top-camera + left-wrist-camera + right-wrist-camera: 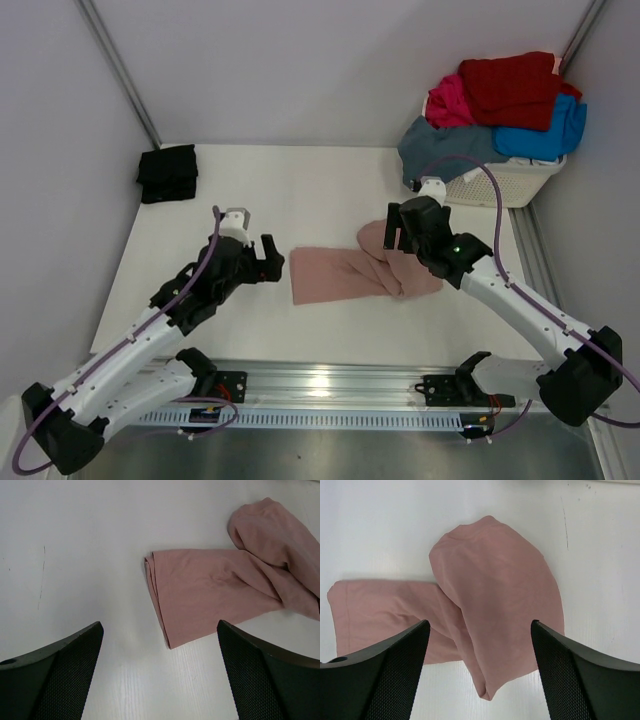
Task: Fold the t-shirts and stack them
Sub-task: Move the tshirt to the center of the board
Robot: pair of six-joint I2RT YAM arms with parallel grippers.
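A dusty-pink t-shirt (335,275) (210,590) (495,580) lies on the white table as a long folded strip, its right end doubled over into a lump. My right gripper (396,232) (480,625) hangs open just above that lumpy end and grips nothing. To the left of the strip's left edge, my left gripper (268,258) (159,640) stands wide open over bare table. A folded black t-shirt (167,172) rests at the far left of the table. Red (515,85), magenta (450,100), bright-blue (548,132) and slate-blue (440,150) t-shirts are piled in the basket.
The white slatted laundry basket (512,184) stands at the far right corner, heaped above its rim. Grey walls close in the table's back and sides. A metal rail (330,385) with both arm bases runs along the near edge.
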